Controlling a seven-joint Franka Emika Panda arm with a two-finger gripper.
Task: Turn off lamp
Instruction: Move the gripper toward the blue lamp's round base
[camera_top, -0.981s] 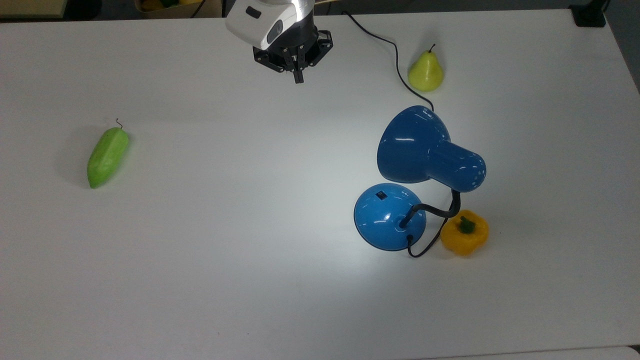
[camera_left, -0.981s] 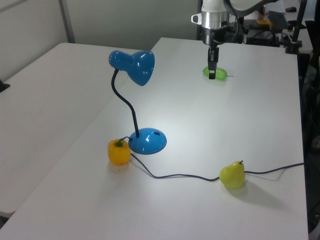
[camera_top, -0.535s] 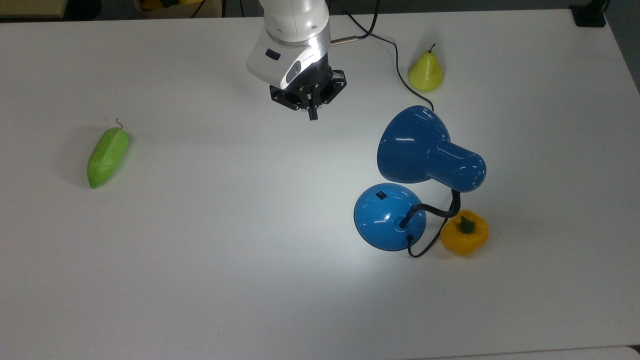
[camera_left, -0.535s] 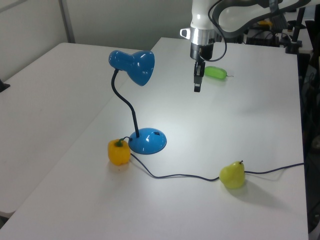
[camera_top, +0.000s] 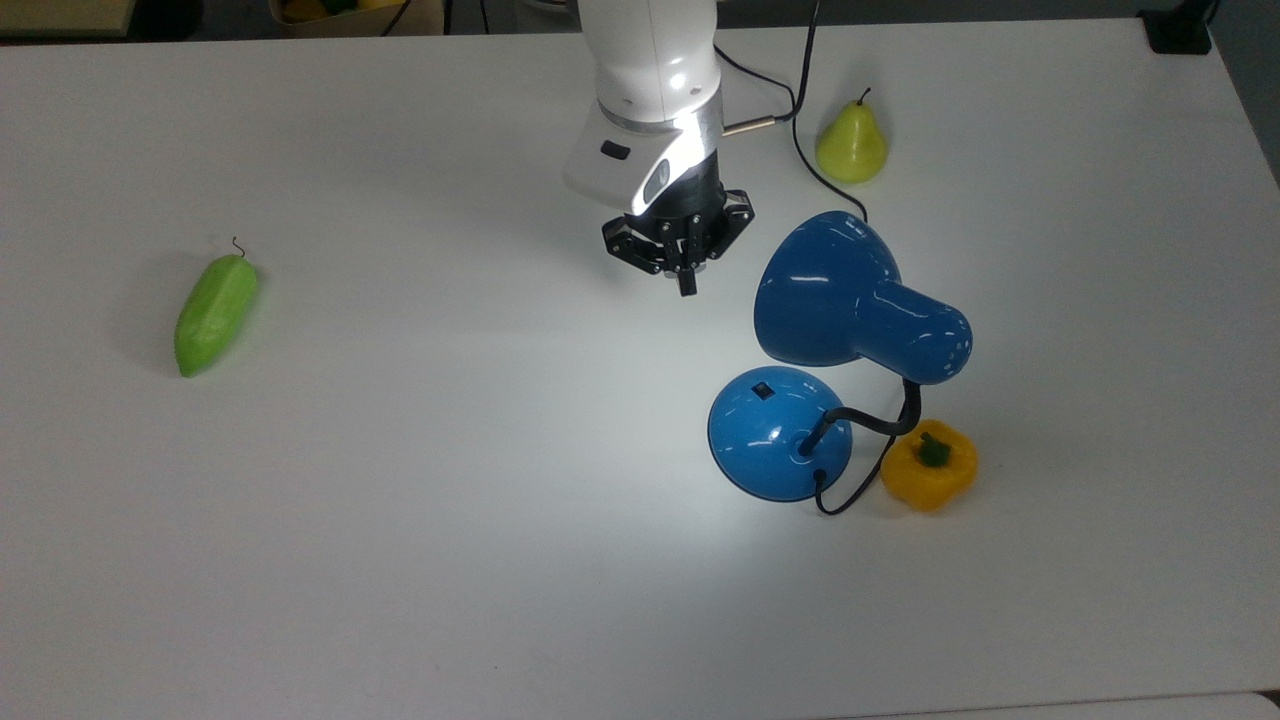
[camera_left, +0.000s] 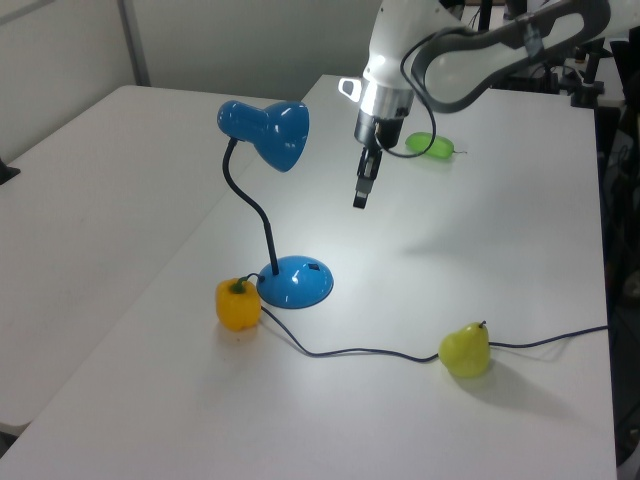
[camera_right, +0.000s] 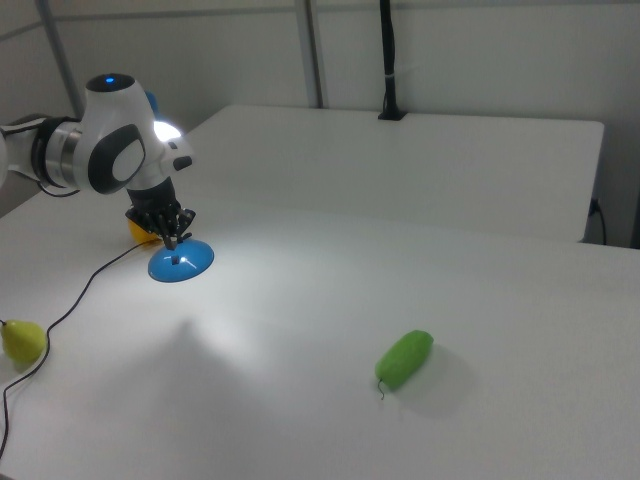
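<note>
While the lamp (camera_top: 840, 350) is left lit, gripper (camera_top: 687, 285) brought nearer its shade than half a second ago, fingers pressed together, nothing held, pear (camera_top: 851, 145) unmoved.

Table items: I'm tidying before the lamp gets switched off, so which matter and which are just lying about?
Needed:
glossy blue desk lamp
small black switch on its base
robot hand

Lying about:
yellow-green pear
yellow bell pepper
green cucumber

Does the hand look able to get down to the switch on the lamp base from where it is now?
Probably yes. The hand hangs above the table, beside the shade, and the switch sits on the base's uncovered side, facing it. Nothing lies between them.
</note>
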